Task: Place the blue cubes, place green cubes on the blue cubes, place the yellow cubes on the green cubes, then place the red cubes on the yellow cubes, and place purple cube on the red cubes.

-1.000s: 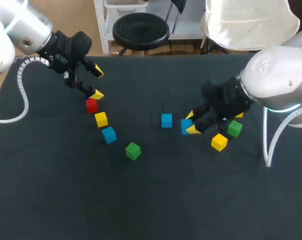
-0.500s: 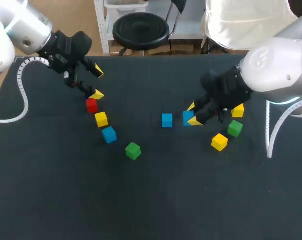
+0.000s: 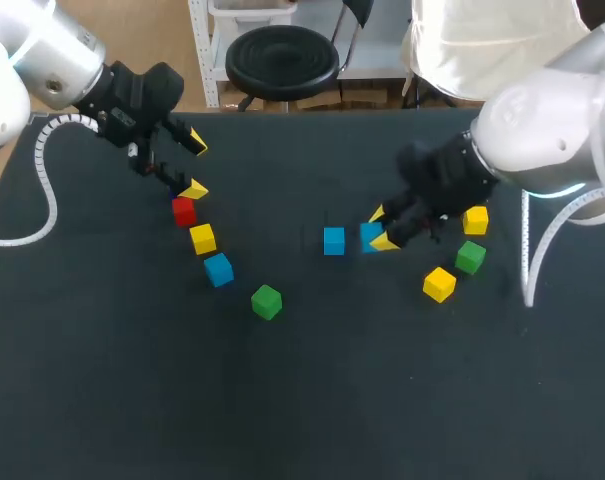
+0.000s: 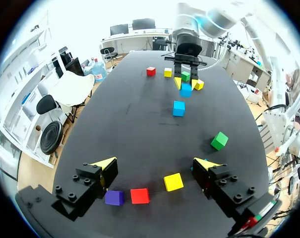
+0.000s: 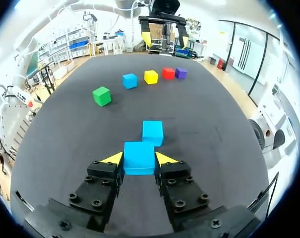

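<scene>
Right gripper [image 3: 382, 228] pinches the held blue cube [image 3: 370, 236]; the second blue cube [image 3: 333, 240] sits just beside at nine o'clock. Left gripper [image 3: 195, 167], jaws spread, hangs near the table [image 3: 302, 400]'s ten-o'clock edge.

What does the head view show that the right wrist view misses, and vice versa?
Head view only: the right-side green cube, the farther yellow cube and the nearer yellow cube, behind the right gripper. Right wrist view only: most of the purple cube, at the row's end near the left gripper. Shared: both grippers, the held blue cube clamped in the right gripper, the second blue cube just ahead, then the red cube, row yellow cube, third blue cube and lone green cube.
</scene>
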Controlling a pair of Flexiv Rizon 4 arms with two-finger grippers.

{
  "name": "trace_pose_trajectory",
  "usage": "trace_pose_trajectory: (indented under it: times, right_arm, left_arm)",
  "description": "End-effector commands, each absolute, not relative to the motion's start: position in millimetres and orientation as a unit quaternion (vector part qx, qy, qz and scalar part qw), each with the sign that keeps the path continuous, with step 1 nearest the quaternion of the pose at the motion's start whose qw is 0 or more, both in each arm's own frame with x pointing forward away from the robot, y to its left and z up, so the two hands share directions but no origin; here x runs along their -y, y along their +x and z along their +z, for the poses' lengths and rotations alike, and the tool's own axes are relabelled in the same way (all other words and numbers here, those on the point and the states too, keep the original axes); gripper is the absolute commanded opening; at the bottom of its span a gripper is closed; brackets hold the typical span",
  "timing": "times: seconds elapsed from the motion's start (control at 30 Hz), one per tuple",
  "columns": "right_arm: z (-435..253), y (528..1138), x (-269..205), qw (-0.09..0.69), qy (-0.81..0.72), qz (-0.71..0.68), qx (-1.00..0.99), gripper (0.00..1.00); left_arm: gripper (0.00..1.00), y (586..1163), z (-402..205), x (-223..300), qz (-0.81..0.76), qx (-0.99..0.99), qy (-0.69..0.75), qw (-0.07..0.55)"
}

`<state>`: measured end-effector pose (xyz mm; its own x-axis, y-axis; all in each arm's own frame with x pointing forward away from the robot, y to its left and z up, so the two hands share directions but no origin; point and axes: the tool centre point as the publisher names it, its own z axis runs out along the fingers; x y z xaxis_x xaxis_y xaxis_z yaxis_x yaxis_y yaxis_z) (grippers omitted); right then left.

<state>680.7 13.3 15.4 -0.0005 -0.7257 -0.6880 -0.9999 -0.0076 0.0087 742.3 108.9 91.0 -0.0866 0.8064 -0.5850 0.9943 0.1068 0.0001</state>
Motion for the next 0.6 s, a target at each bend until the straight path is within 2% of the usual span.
trace_pose_trajectory:
  times: [0.03, 0.6]
  right_arm:
    - [10, 683, -17, 0.257, -0.656, 0.272, -0.656, 0.0]
    - [-2, 682, -17, 0.252, -0.651, 0.282, -0.658, 0.0]
  left_arm:
    - [1.0, 741, 91, -109, -0.205, -0.708, 0.636, 0.229]
    - [1.0, 741, 91, -109, -0.205, -0.708, 0.636, 0.229]
